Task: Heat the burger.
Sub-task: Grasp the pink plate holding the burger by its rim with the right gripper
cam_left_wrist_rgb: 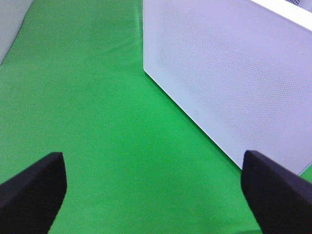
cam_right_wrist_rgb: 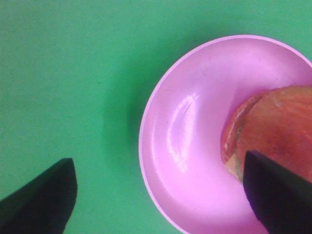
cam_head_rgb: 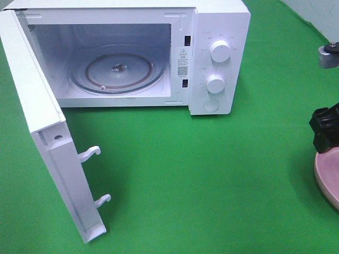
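Green cloth [cam_head_rgb: 212, 185] covers the whole work surface. White microwave [cam_head_rgb: 220, 26] stands along the back edge. Its door [cam_head_rgb: 53, 159] is swung fully open toward the left edge, and the glass turntable [cam_head_rgb: 116, 71] inside is bare.

Task object: the burger [cam_right_wrist_rgb: 278, 126] sits on the pink plate [cam_right_wrist_rgb: 185, 146] at the right edge of the surface. The high camera cuts the plate at the frame border and does not show the burger. Only the right wrist view does: orange-brown bun top, with a sliver of filling at its rim.

Right gripper [cam_right_wrist_rgb: 157, 161]: hangs over the plate, jaws spread wide, nothing between them. There is no contact with the plate.

Left gripper [cam_left_wrist_rgb: 152, 156]: jaws also spread and empty, high over the cloth near the left edge, facing the outer face of the open door.

Key relation: the burger is not centred in the right gripper's gap. The gap sits over bare plate and the near plate rim. The burger lies off to the side of one finger, which partly hides it.

Judgement:
- The right arm is by far the nearer, since the left is across the surface by the door.
- The next grasp calls for a sideways shift toward the burger before closing.
- The bun is round, so no long axis constrains wrist angle.
- The oven is already open, so pick and transfer remain.
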